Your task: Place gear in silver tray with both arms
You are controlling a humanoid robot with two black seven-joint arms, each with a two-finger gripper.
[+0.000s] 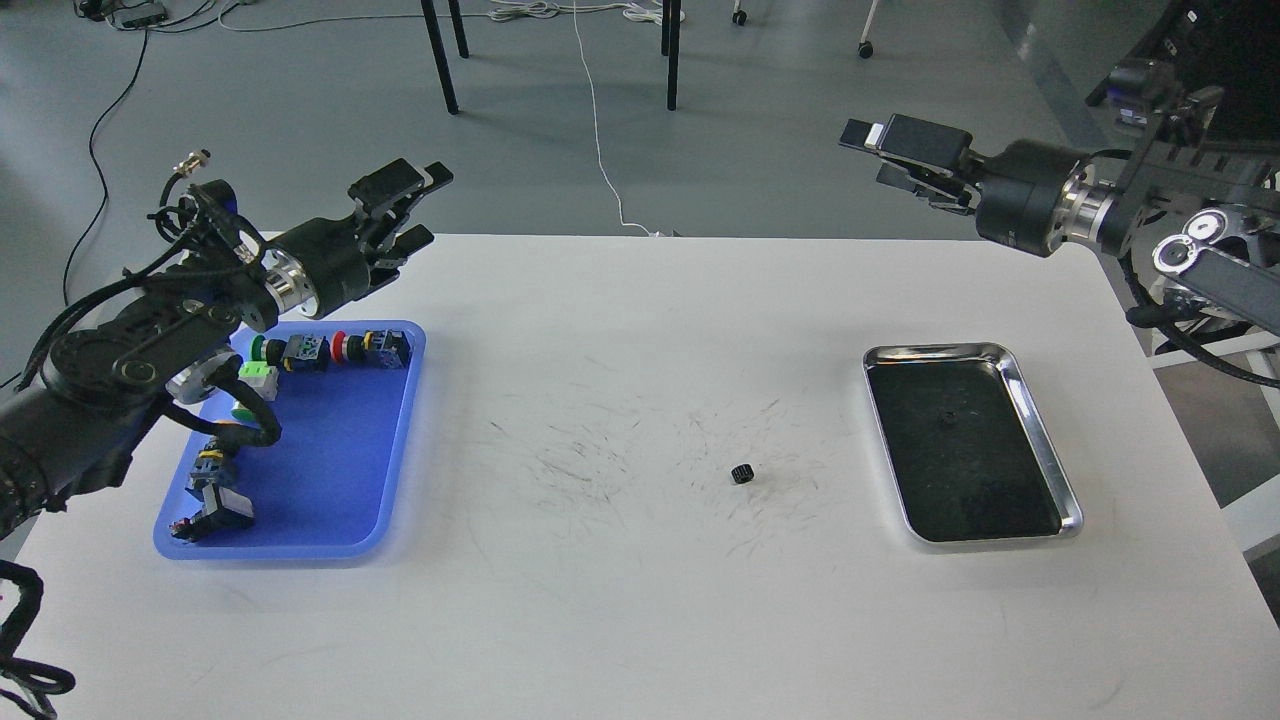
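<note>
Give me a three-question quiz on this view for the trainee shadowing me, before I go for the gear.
1. True or false: the gear already lies inside the silver tray.
2. Which holds the small switches and buttons? A) the blue tray B) the silver tray C) the bare table
3. Fill in: the left gripper and the right gripper both hang above the table's far edge, holding ____.

Key: 1 false, it sits on the table between the two trays. 2 A. 3 nothing.
</note>
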